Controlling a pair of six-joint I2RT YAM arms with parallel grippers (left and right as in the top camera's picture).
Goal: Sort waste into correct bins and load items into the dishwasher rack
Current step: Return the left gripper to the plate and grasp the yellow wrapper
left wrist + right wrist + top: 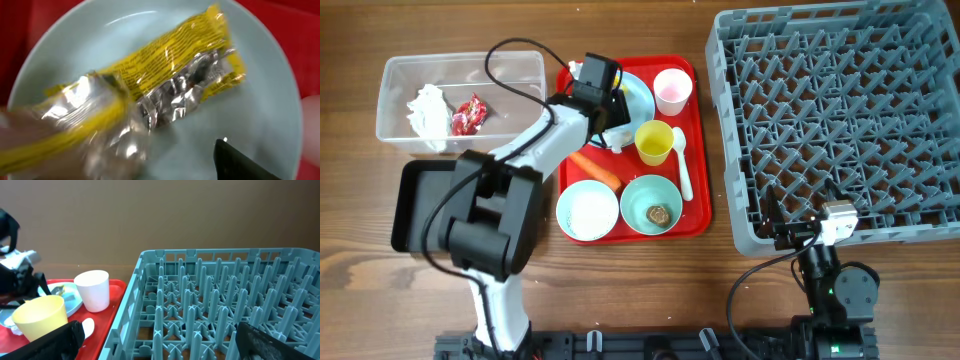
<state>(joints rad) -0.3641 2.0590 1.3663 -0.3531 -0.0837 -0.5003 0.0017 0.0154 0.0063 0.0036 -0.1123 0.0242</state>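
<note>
A yellow and silver wrapper (170, 75) lies on the pale blue plate (260, 90). My left gripper (603, 95) hovers low over it, open. One dark finger (240, 162) shows, apart from the wrapper; the other is hidden behind the wrapper's blurred near end. The plate (640, 95) sits on the red serving tray (698, 180) with a pink cup (672, 90), yellow cup (654, 142), white spoon (681, 165), carrot (595, 170), a bowl of rice (587, 210) and a bowl with a brown lump (651, 204). My right gripper (165, 340) stands open at the dishwasher rack's (840, 110) near edge.
The clear tub (510, 75) at the back left holds a crumpled tissue (428, 108) and a red wrapper (468, 113). The black tray (415, 205) lies in front of it, partly under my left arm. The rack (225, 305) holds nothing that I can see.
</note>
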